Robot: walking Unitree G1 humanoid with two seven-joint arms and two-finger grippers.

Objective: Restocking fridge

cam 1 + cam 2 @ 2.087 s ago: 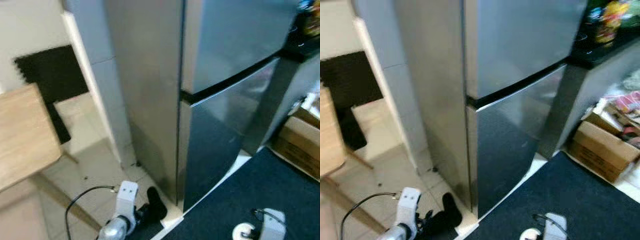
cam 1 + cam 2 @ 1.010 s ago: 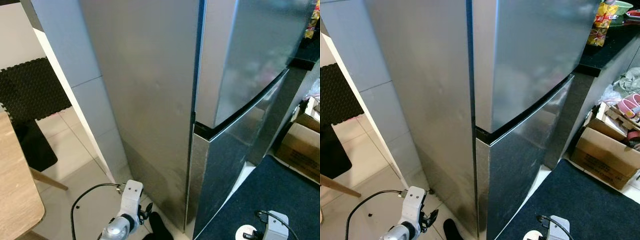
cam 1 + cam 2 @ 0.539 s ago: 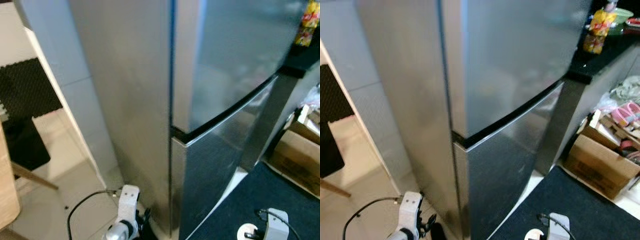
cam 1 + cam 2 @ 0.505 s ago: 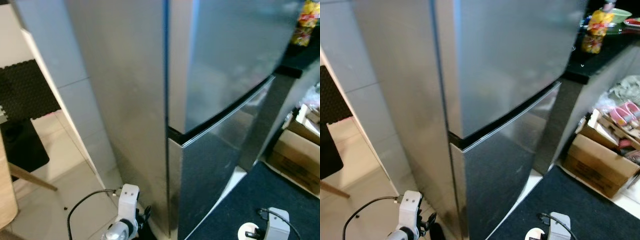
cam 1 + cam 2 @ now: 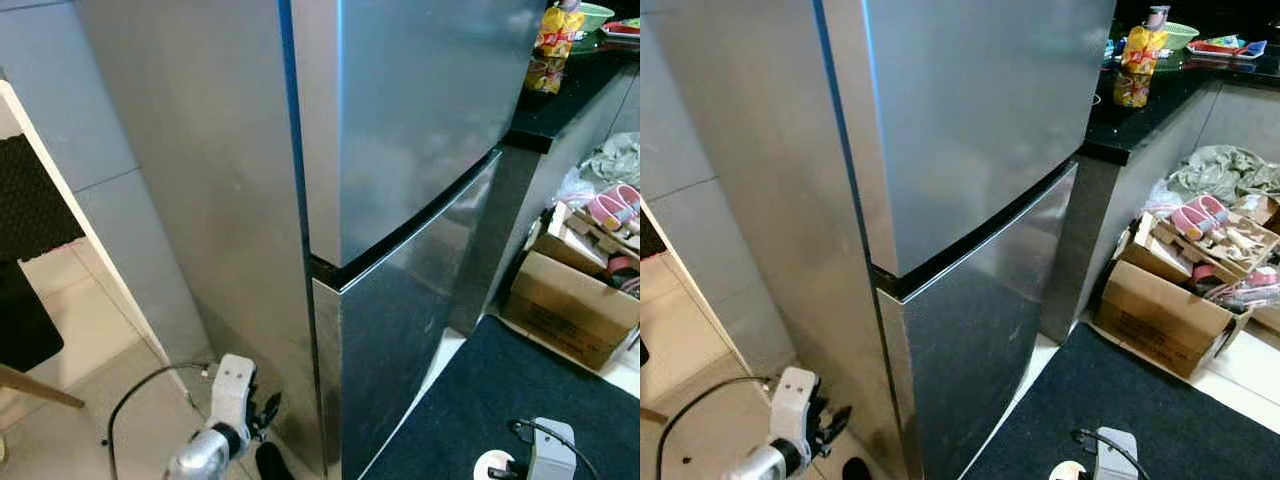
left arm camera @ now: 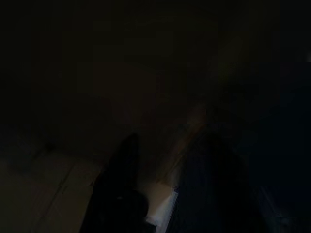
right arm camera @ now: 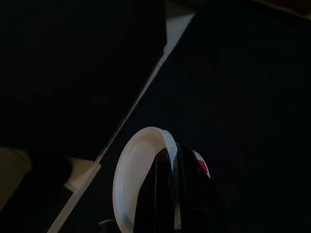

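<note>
**Robot stands before shut fridge, white tub in its right gripper**

A tall stainless-steel fridge (image 5: 400, 130) fills the head camera's picture, both its upper door and its lower door (image 5: 980, 330) closed, a dark seam running between them. The left arm hangs low beside the fridge's near corner, its white wrist housing and a looping black cable above pale floor tiles; the left gripper (image 5: 262, 440) points down at the floor, and its own wrist view, though dark, shows the fingers parted. The right arm hangs low over a dark blue mat (image 5: 1140, 400) that lies in front of the fridge. In the right wrist view, the right gripper (image 7: 172, 194) is clenched on the rim of a round white tub (image 7: 138, 179), a red-and-white label just visible beside the fingers; the tub hangs above the mat, near the mat's white edge strip and apart from the fridge. To the fridge's right, a black countertop (image 5: 1140, 110) carries a yellow snack packet (image 5: 1132, 70) and a green bowl (image 5: 1180, 35). Below the counter, an open cardboard box (image 5: 1165, 310) sits on the floor, holding pink slippers (image 5: 1200, 215) and other odds and ends, with a heap of grey-green cloth (image 5: 1225, 170) behind it.
</note>
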